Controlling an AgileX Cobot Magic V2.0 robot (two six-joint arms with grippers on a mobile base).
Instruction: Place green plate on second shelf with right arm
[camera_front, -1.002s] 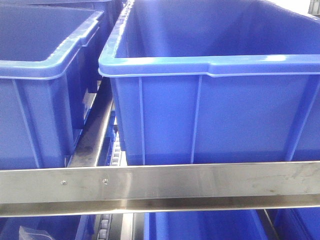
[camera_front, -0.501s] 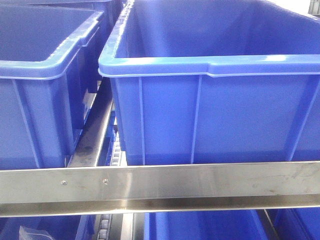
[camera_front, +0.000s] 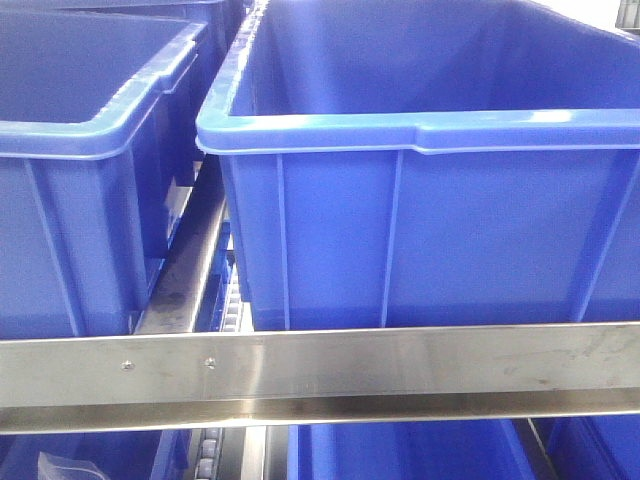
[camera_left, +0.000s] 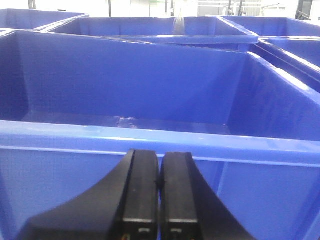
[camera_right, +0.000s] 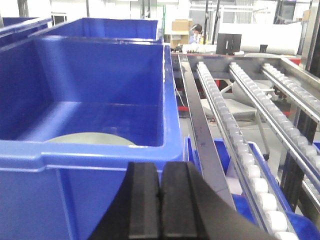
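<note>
Nothing shifts since the earlier frame — my rig idles before blue bins (camera_front: 430, 200).
Both grippers — left (camera_left: 159, 200), right (camera_right: 160, 210) — pinched closed, empty; green plate (camera_right: 90, 138) lies inside a bin.

No text, label, brand, number or sign can be read in any of the views. The moulded blue plastic bins (camera_front: 420, 200) carry plain walls and rims with no printing. The brushed stainless-steel front rail of the shelf (camera_front: 400, 365) shows only two small screw heads and scuffs. The brown cardboard box (camera_right: 180, 25) far back in the right wrist view is too small and blurred to show any lettering.
</note>
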